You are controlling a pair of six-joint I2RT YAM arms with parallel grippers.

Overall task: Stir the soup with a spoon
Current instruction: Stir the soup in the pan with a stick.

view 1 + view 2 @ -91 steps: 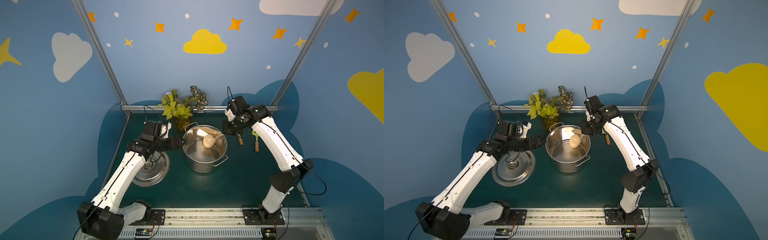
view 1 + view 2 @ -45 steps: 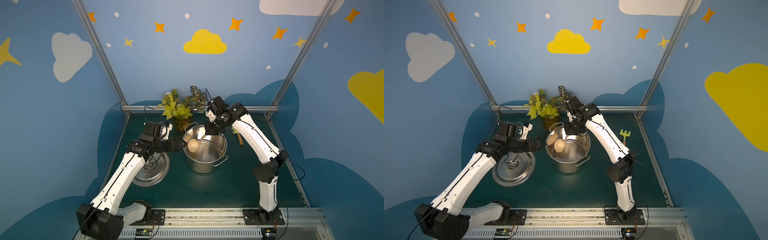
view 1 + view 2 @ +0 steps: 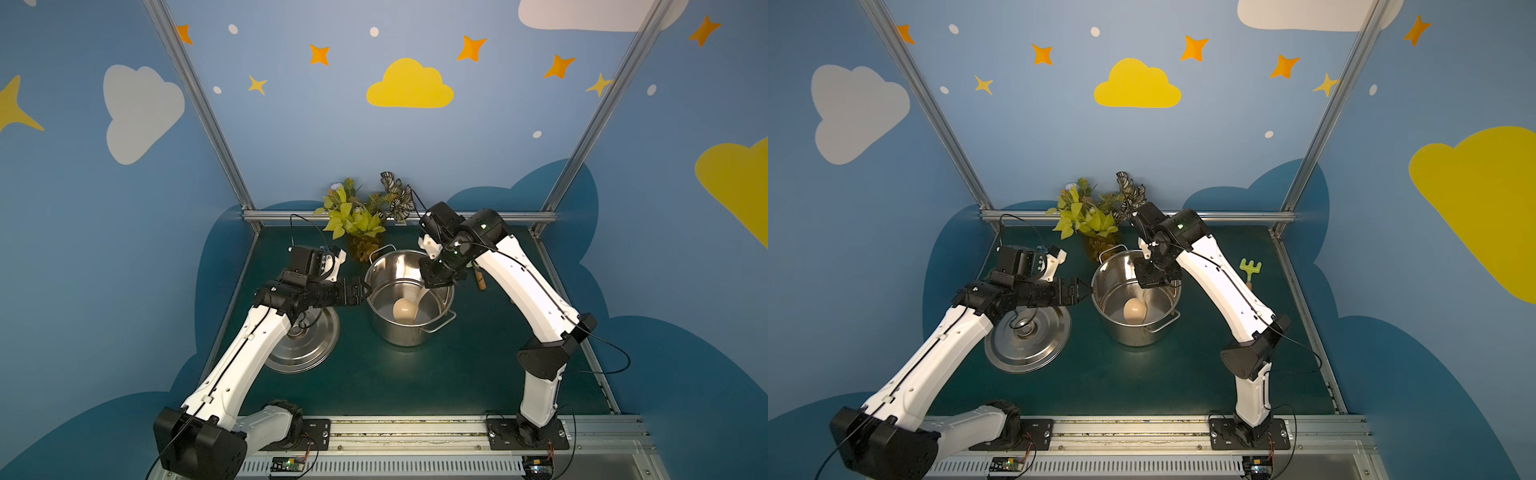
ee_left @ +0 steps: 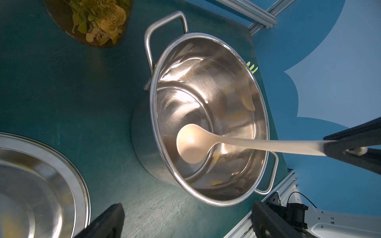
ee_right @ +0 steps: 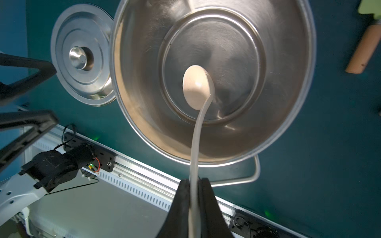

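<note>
A flat steel lid [image 3: 307, 349] is seen lying knob-up on the dark green table mat [image 3: 415, 382], left of centre in both top views. A leafy potted plant [image 3: 357, 216] is set at the mat's back edge, near mid-frame. A small green rake [image 3: 1250, 268] is laid right of centre in a top view. A yellow cloud [image 3: 409, 85] is painted on the blue back wall.

Right end effector [image 3: 434, 279] over pot [image 3: 405, 337] mouth (spoon [image 3: 405, 309] inside); lid [image 3: 305, 353], plant [image 3: 357, 220] alongside.
</note>
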